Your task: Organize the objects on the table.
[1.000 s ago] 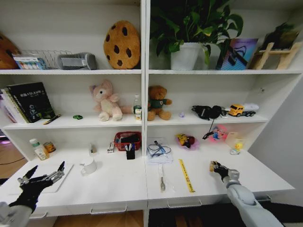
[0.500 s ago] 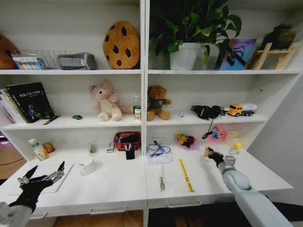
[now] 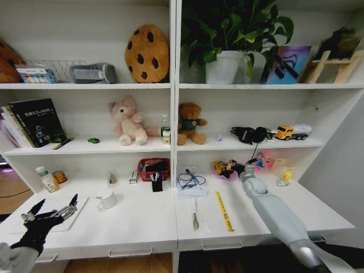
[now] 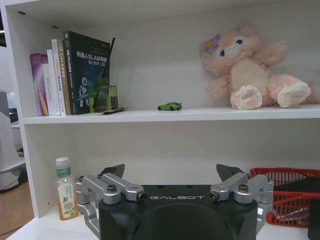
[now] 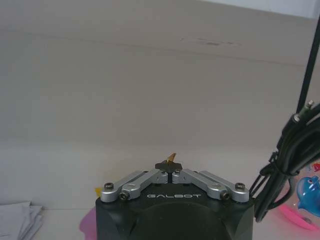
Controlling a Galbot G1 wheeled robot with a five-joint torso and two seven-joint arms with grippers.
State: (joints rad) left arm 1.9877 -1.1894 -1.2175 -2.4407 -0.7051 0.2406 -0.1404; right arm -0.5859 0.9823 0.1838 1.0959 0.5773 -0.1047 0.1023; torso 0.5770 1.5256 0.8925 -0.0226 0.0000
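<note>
The right gripper (image 3: 235,167) is seen in the head view stretched far fwd over the long white desk top (image 3: 142,222), at the back by a pink dish of small bright toys (image 3: 223,169). The right wrist view adds what the head view hides: the fingers are pressed together at the tips, w/ a tiny yellow-tan sliver (image 5: 172,157) pinched between them; what the sliver is cannot be told. A black cable bundle (image 5: 285,150) hangs beside it in that view.

The left gripper (image 3: 51,209) is held low at the desk's left end, above a flat white board (image 3: 60,213), fingers spread wide apart w/ nothing between them. The left wrist view shows a shelf board carrying a tiny green toy car (image 4: 169,106), a pink plush bunny (image 4: 247,67), upright books (image 4: 75,72) and a loose pen (image 4: 114,110). A small clear bottle w/ white cap (image 4: 65,188) stands on the desk below, and a red wire basket (image 4: 290,195) is seen to the other side.

On the desk in the head view: a white mug (image 3: 107,199), a yellow ruler (image 3: 223,210), a silver tool (image 3: 194,213), and a stack of papers w/ blue cord (image 3: 190,183). Above are white shelves w/ a brown teddy bear (image 3: 189,123), a cookie-shaped cushion (image 3: 147,54) and a potted green plant (image 3: 227,40).
</note>
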